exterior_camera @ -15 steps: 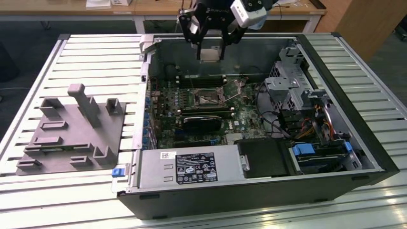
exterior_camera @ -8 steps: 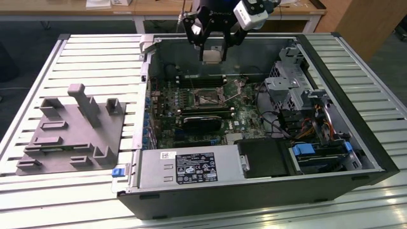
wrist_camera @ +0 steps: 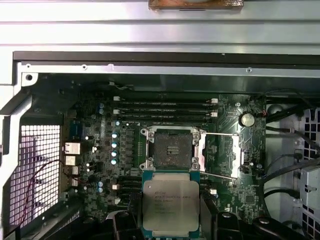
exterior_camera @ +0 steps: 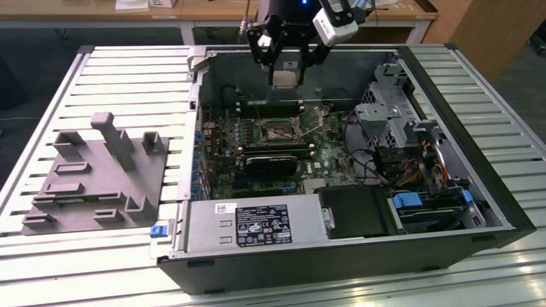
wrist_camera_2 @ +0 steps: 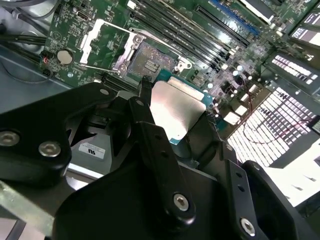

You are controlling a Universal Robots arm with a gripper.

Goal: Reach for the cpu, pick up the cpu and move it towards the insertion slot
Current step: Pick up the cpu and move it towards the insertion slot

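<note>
A slatted metal bench (exterior_camera: 128, 70) carried an opened computer case (exterior_camera: 341, 256) lying on its side, with a grey plastic fixture of blocks and posts (exterior_camera: 94, 179) resting apart from it toward the exterior view's left. Inside the case the green motherboard (exterior_camera: 256, 137) lay exposed, and above its far part hung the robot arm's gripper (exterior_camera: 286, 78), raised clear of the board. On the board sat the insertion slot (wrist_camera: 172, 148), a square socket with a dark centre and a thin metal frame, its retaining plate (wrist_camera: 235, 155) swung open beside it. The fingers (wrist_camera_2: 150, 130) were closed on the cpu (wrist_camera: 169, 206), pinching it by two opposite edges so that its shiny top showed between them in both wrist views. In the first wrist view the chip hung just short of the socket, not yet over it and well above the board. Judged from its look, the chip was light, rigid and thin, with a slick metal lid and a delicate underside, so the bare edges seemed the right place to hold it; a firm but modest squeeze would likely suit, since it could slip or tilt between smooth fingers.
</note>
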